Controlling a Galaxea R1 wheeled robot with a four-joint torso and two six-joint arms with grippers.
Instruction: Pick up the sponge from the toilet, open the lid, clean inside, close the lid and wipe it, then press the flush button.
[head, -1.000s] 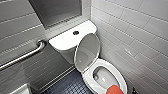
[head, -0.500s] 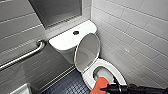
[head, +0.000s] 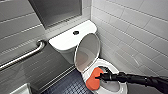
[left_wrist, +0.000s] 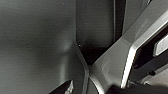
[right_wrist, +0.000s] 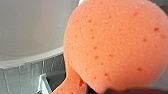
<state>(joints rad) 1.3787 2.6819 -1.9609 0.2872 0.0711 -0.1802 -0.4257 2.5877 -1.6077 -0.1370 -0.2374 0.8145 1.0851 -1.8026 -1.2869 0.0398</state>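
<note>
A grab bar runs along the grey wall at the left. Next comes the toilet, with the flush button in the middle of its tank top. The lid stands raised, leaning back toward the tank.

The sponge sits over the bowl's left rim, below the lid. Its long axis stands steep in the head view: the upper lobe tips in over the bowl, the lower lobe points down toward the dark floor tiles.

The right arm reaches in low from the right, stretched nearly level across the bowl. The right gripper has its fingers pinched on the sponge's bowl-side edge.

The right wrist view adds the sponge's pitted face up close, with white bowl curve and pale tiling behind. The left wrist view gives grey panels.
</note>
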